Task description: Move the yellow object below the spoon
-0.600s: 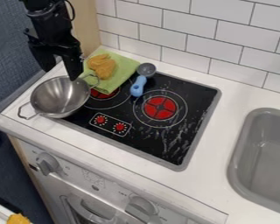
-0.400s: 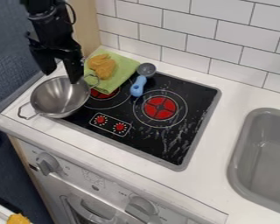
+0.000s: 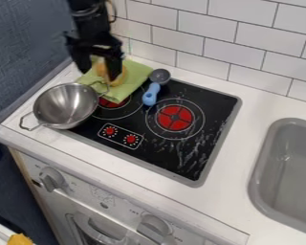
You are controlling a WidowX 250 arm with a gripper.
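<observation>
Currently: Open Gripper over the Yellow Object beside the Spoon

Nearest the camera, we see a white appliance front (image 3: 95, 192) with two grey knobs (image 3: 51, 180) and, in the lower left corner, a small patch of yellow material (image 3: 19, 239). Above the appliance front we find the white countertop (image 3: 245, 191), with a grey sink (image 3: 268, 143) set into it at the right.

Farther back, we observe a black cooktop (image 3: 203, 119) bearing red burner markings and two printed red dials. A steel two-handled pan (image 3: 66, 106) overlaps its left edge. Behind the fully visible burner (image 3: 175, 118), we note the spoon (image 3: 151, 94), its blue handle pointing towards the camera and its grey bowl away. Just left of the spoon, a green cloth (image 3: 137, 72) lies partly over the cooktop's far left corner.

On this cloth we locate the yellow object (image 3: 122, 77), to the left of the spoon and partly hidden by the gripper (image 3: 99, 74). We see the gripper pointing downwards, its two fingers spread wide; we cannot tell whether either touches the object. Farthest away, we see white rectangular wall tiles (image 3: 200, 38).
</observation>
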